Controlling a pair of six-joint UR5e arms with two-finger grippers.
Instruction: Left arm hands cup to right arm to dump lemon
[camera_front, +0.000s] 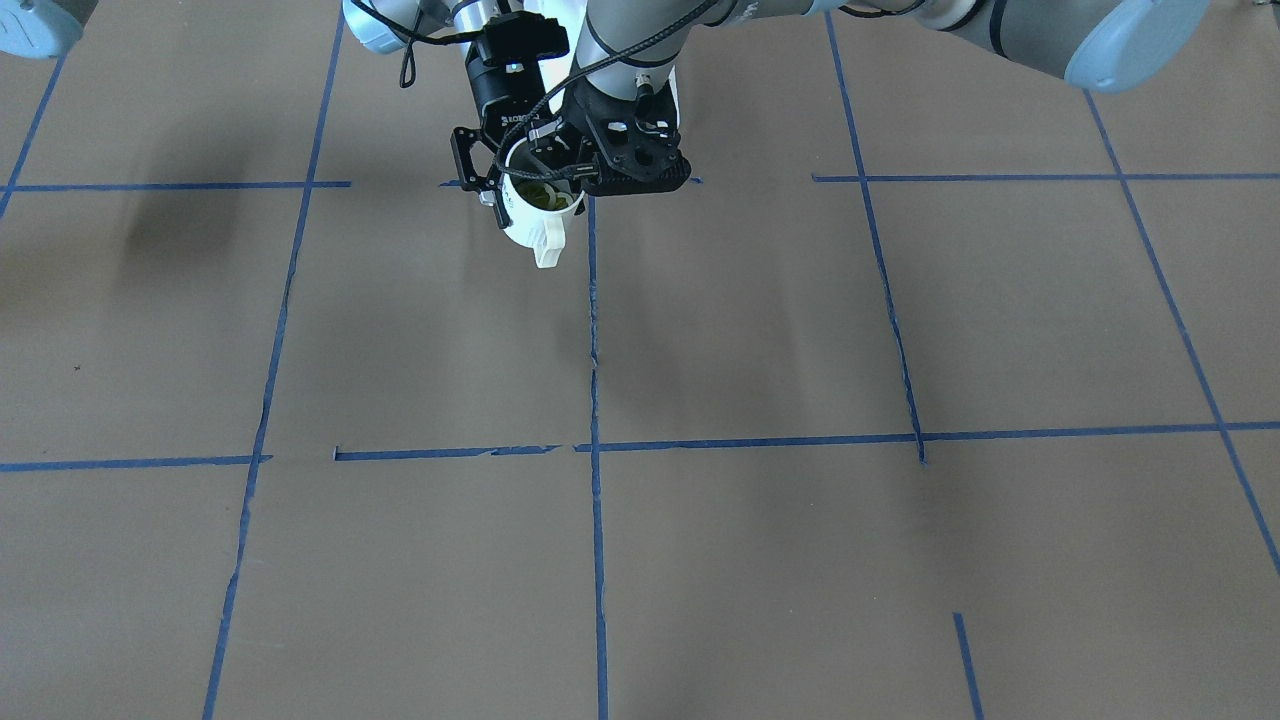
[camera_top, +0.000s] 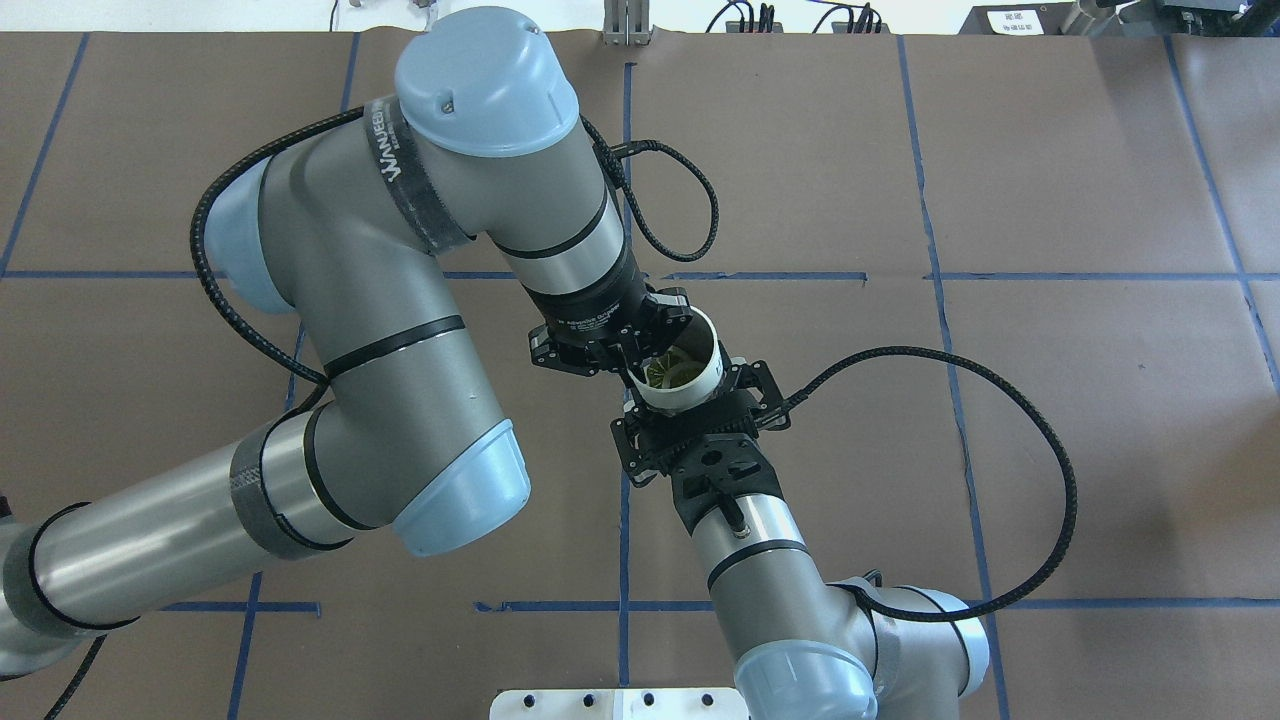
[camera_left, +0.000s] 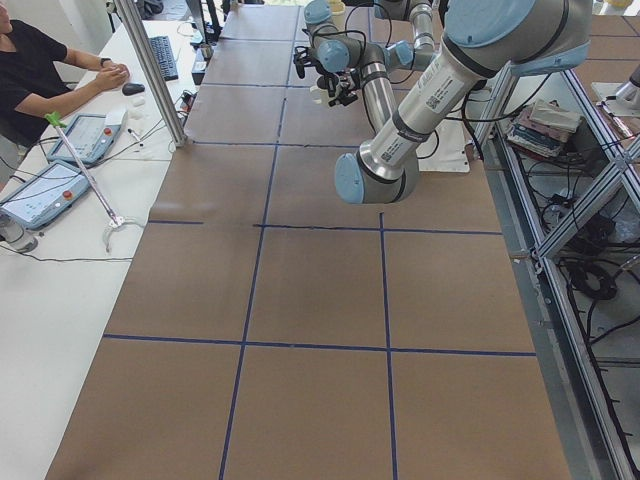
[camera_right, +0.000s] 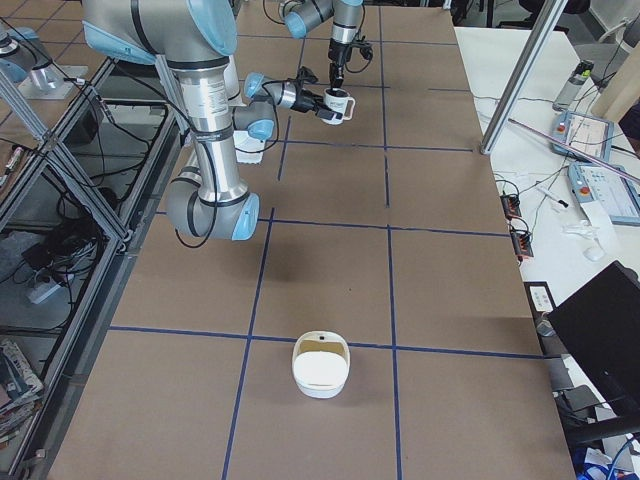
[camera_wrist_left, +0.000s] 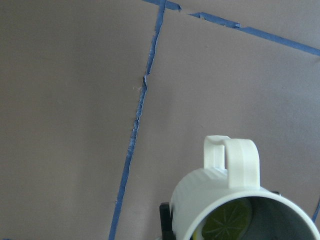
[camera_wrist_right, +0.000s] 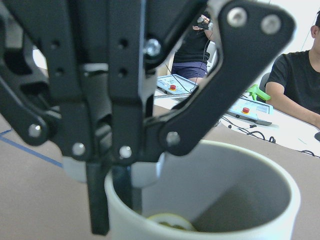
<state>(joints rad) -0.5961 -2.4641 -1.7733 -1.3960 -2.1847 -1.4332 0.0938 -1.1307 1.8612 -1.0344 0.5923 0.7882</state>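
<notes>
Since the left gripper (camera_top: 628, 358) pinches the cup (camera_top: 692, 396) by its rim mid-handover, lemon (camera_top: 665, 372) inside, and the right gripper (camera_top: 700, 412) is at its body, grip unclear, the left should let go once the right's grip is confirmed.

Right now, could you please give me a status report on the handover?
Left gripper pinching cup rim, cup aloft. Right gripper straddling cup body, grip unclear. Lemon inside. Nothing visibly blocking.

A robotics lab on my screens.
I see the left arm (camera_top: 400, 330) and right arm (camera_top: 760, 560) over a table (camera_top: 1050, 450) papered brown and gridded with blue tape (camera_top: 1100, 276), aluminium framing (camera_left: 150, 68) beside it, and an operator (camera_left: 30, 70) at a white side bench (camera_left: 60, 300) with teach pendants (camera_left: 82, 138).
</notes>
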